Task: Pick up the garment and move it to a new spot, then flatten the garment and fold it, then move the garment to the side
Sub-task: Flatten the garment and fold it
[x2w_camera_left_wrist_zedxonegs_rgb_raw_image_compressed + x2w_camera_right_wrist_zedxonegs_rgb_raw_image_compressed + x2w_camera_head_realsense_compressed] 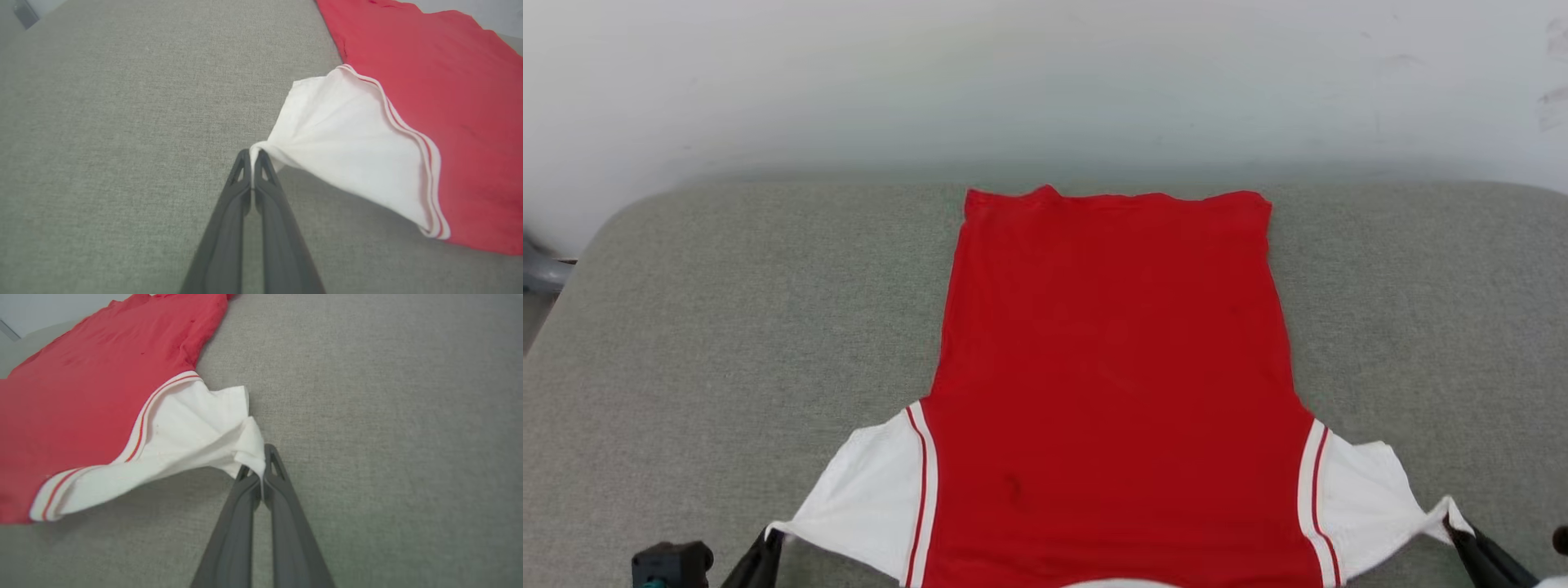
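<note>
The garment (1115,367) is a red jersey with white short sleeves and red-and-white striped trim, spread flat on the grey cushion with its plain side up and its hem at the far end. My left gripper (772,536) is shut on the tip of the white sleeve (347,151) at the lower left; in the left wrist view my left gripper (252,154) pinches that corner and lifts it slightly. My right gripper (1454,523) is shut on the other sleeve's tip (196,433) at the lower right, and the right wrist view shows my right gripper (257,467) holding the cloth.
The grey fabric cushion (727,343) carries the jersey and ends at a white wall (1045,82) behind. Its rounded left edge drops off near a grey object (539,273). Bare cushion lies on both sides of the jersey.
</note>
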### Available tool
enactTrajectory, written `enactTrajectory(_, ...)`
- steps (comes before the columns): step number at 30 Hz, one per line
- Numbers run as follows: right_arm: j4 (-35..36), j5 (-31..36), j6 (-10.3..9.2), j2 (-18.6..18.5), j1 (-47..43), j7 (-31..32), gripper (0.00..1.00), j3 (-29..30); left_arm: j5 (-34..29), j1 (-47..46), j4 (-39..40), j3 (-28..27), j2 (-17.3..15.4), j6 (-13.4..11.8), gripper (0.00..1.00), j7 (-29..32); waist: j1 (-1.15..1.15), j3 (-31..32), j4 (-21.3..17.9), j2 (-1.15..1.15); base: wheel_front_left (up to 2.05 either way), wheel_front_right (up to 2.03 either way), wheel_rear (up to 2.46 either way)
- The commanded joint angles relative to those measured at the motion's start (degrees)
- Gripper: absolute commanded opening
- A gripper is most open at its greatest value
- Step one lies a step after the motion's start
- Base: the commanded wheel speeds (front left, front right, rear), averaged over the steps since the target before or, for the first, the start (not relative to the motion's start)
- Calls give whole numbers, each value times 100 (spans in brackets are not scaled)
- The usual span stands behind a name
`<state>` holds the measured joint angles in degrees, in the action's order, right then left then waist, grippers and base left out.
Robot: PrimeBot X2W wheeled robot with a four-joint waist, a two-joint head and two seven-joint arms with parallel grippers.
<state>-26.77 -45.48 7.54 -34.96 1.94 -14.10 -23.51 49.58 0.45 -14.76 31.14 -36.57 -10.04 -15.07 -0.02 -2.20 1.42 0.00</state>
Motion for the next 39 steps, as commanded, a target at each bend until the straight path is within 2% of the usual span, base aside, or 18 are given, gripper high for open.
enactTrajectory(1, -10, -16, -10, 16, -128, -22, 0, 114, 4, 73, -3, -82, 82, -22, 0, -13, 2, 29, 30, 0, 0, 0, 0)
enactTrajectory(8, 10, 88, -11, 160, -946, 141, 0, 619, -218, 572, -26, -499, 365, 53, 0, -13, 2, 91, 106, 0, 0, 0, 0)
enactTrajectory(13, 206, 139, -11, 274, -1161, 195, 0, 986, -457, 581, 64, -648, 509, 119, 0, -13, 2, 72, 144, 0, 0, 0, 0)
enactTrajectory(14, 253, 170, -11, 329, -1159, 205, 4, 1048, -508, 558, 88, -648, 548, 155, 0, -13, 2, 67, 146, 0, 0, 0, 0)
enactTrajectory(15, 302, 228, -11, 358, -1138, 222, 34, 1105, -567, 525, 119, -656, 574, 174, 0, -13, 2, 58, 146, 0, 0, 0, 0)
enactTrajectory(16, 335, 305, -11, 374, -1092, 227, 83, 1176, -617, 499, 135, -657, 599, 175, 0, -13, 2, 45, 144, 0, 0, 0, 0)
enactTrajectory(17, 367, 389, -11, 395, -1028, 232, 100, 1235, -661, 468, 159, -659, 638, 182, 0, -13, 2, 25, 141, 0, 0, 0, 0)
enactTrajectory(21, 571, 719, -10, 400, -758, 216, 100, 1502, -862, 317, 280, -640, 797, 226, 0, -13, 2, -71, 176, 0, 0, 0, 0)
enactTrajectory(28, 1300, 1160, -9, 74, 55, 297, 100, 2213, -1227, 76, 595, -700, 963, 204, 0, -13, 2, -412, 358, 0, 0, 0, 0)
enactTrajectory(34, 2034, 1339, -9, -349, 1480, 1013, 100, 2241, -1481, -212, 887, -735, 1103, 250, 0, -13, 2, -957, 629, 0, 0, 0, 0)
enactTrajectory(39, 2209, 1223, -10, -516, 2874, 2073, 100, 1991, -1735, -491, 1076, -730, 1332, 319, 0, -13, 2, -1503, 878, 0, 0, 0, 0)
